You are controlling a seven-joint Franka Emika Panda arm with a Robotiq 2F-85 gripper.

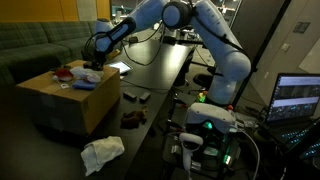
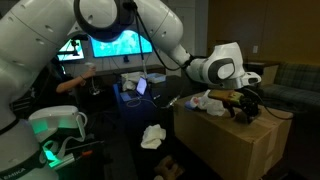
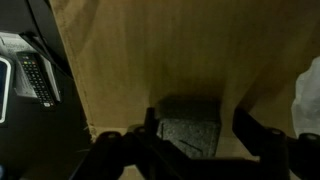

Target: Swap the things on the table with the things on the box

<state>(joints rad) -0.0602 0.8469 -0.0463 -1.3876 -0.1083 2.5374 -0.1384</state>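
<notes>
Hand (image 3: 195, 118) hovering over box (image 3: 150, 50), fingers standing wide apart and gripping nothing, grey block (image 3: 190, 135) lying between them, white item (image 3: 311, 100) sitting beside one finger, remote (image 3: 35, 78) lying on counter (image 3: 25, 135) beyond the opposite finger.

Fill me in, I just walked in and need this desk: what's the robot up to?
The robot arm reaches over the cardboard box, its gripper open just above the box top. A small dark grey block lies between the jaws, apparently not gripped. A remote sits on the black table beside the box.
</notes>
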